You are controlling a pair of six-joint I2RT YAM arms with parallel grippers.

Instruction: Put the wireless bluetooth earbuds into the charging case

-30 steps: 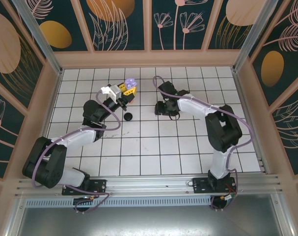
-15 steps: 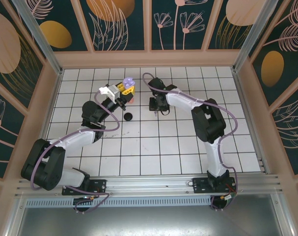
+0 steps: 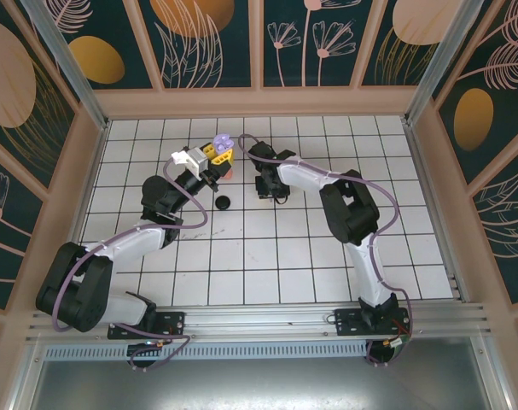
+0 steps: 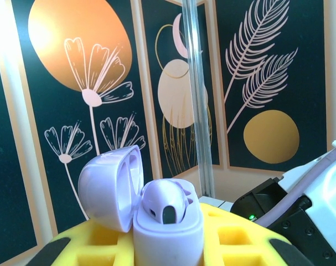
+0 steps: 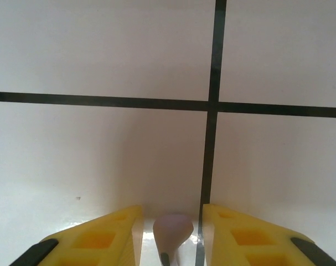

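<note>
My left gripper point(image 4: 168, 246) is shut on the lavender charging case point(image 4: 169, 230), which it holds up off the table. The case's lid point(image 4: 108, 185) is open, and one lavender earbud point(image 4: 164, 202) sits in it. From above, that case point(image 3: 225, 143) shows at the tip of the left gripper point(image 3: 218, 156). My right gripper point(image 3: 270, 190) is down at the tiled table. In its wrist view a second lavender earbud point(image 5: 172, 231) lies between its yellow fingers point(image 5: 104, 238), with a narrow gap on each side. The right gripper point(image 5: 172, 246) is open.
A small black object point(image 3: 224, 202) lies on the tiles below the left gripper. A small salmon-coloured thing point(image 3: 230, 171) lies beside the left fingers. The right arm's wrist point(image 4: 300, 213) is close beside the held case. Wooden walls point(image 3: 259, 102) ring the table.
The right arm has swung left, closer to the left gripper, and its jaws have narrowed around the earbud on the table. The left arm and case have stayed put.
</note>
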